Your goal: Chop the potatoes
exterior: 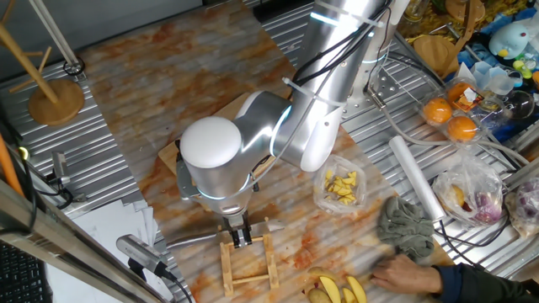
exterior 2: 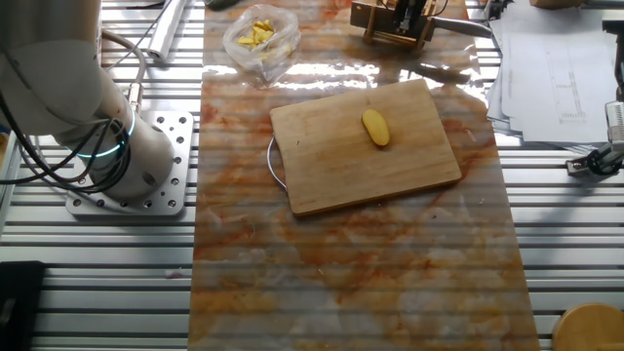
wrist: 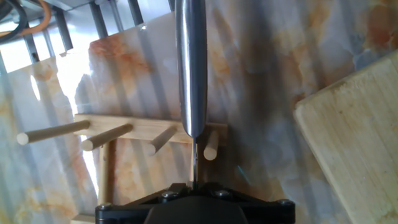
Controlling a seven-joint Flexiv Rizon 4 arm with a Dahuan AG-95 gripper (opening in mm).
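Bright, glare on glossy tabletop [exterior 2: 331, 73]

Marbled orange-white mat [exterior 2: 361, 263] over ribbed aluminium table [exterior 2: 575, 244]. Wooden stand base [exterior: 56, 99] at 10 o'clock in one fixed view. Glare on mat at 12 in the other.

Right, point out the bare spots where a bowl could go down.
Free: the cutting board either side of the potato, and the marbled mat in front of the board.
Crowded: the far edge, with the wooden rack, the gripper and the bag of yellow chunks.
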